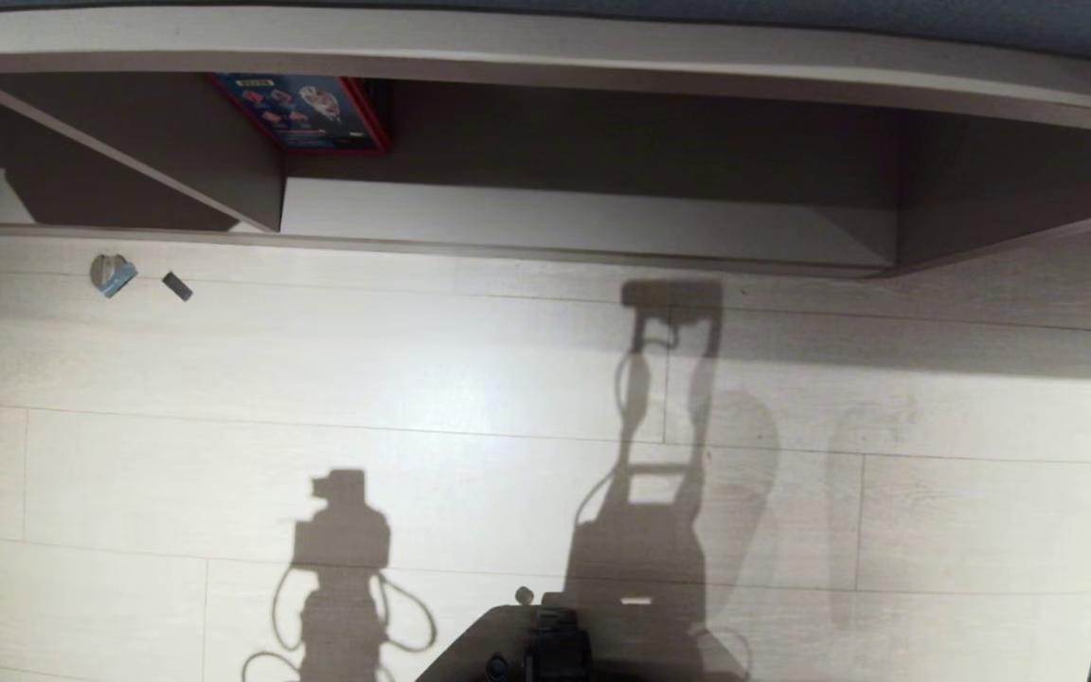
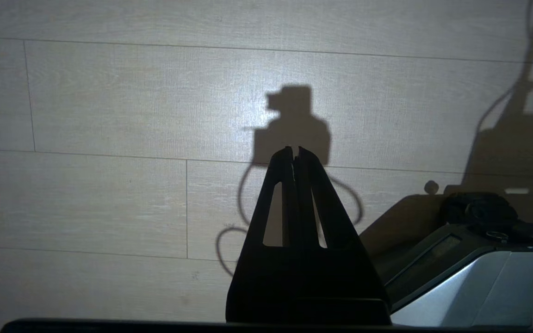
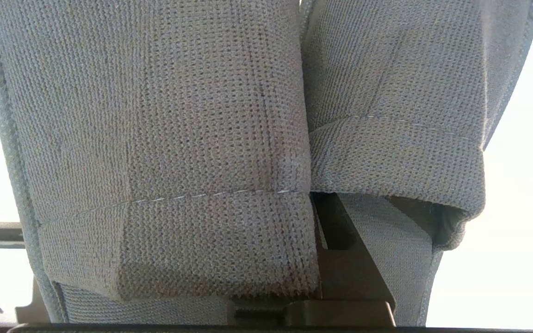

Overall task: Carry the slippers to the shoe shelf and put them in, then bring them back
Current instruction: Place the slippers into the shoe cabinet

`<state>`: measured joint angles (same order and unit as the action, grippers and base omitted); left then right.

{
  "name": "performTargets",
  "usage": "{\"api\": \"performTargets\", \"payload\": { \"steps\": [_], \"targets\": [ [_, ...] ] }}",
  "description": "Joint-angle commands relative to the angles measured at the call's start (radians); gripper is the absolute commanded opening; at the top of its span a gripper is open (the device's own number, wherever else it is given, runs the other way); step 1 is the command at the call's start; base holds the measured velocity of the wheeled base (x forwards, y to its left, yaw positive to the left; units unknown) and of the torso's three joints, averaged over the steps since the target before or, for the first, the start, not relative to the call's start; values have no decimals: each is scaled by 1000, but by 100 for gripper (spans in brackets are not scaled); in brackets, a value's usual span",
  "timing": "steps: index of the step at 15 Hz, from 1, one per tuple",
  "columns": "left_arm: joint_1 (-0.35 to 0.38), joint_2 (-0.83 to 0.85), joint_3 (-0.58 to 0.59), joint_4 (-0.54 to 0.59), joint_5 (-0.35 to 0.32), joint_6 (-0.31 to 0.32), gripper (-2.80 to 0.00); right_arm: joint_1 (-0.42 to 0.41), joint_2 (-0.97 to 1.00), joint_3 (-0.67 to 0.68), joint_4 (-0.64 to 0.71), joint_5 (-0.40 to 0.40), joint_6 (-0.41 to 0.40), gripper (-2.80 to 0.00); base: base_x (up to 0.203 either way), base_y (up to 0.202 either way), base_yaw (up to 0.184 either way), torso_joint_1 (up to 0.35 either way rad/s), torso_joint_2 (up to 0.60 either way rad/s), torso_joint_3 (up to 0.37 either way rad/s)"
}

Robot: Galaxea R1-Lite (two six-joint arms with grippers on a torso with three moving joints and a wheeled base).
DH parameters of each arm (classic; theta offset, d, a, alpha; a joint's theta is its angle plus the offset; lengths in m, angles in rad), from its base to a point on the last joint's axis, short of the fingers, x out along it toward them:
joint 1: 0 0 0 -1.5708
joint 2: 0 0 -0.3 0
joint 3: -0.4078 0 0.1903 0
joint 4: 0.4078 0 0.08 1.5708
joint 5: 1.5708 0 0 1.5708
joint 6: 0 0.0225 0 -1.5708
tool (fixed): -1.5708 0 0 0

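- Pale plank floor runs up to the shoe shelf at the far side, its pale base board bare.
- The slippers hang pinched together in the right gripper, filling the right wrist view, probably for carrying in.
- The left gripper is parked over the floor, fingers pressed together.
- A red-edged box sits far left in the cubby.

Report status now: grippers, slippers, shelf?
Right gripper shut on slippers. Left gripper shut, empty, over floor. Shoe shelf ahead, box inside.
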<state>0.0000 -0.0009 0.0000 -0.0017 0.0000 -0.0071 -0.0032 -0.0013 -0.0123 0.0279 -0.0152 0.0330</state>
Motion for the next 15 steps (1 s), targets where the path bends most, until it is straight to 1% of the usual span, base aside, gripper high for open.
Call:
{"api": "performTargets", "payload": {
  "steps": [1,15],
  "targets": [
    [0,1,0,0,0,-1,-280,0,0,1,0,-2,-1,-280,0,0,0,-2,3,-207],
    [0,1,0,0,0,-1,-280,0,0,7,-17,4,-24,-280,0,0,0,2,3,-194]
  ]
}}
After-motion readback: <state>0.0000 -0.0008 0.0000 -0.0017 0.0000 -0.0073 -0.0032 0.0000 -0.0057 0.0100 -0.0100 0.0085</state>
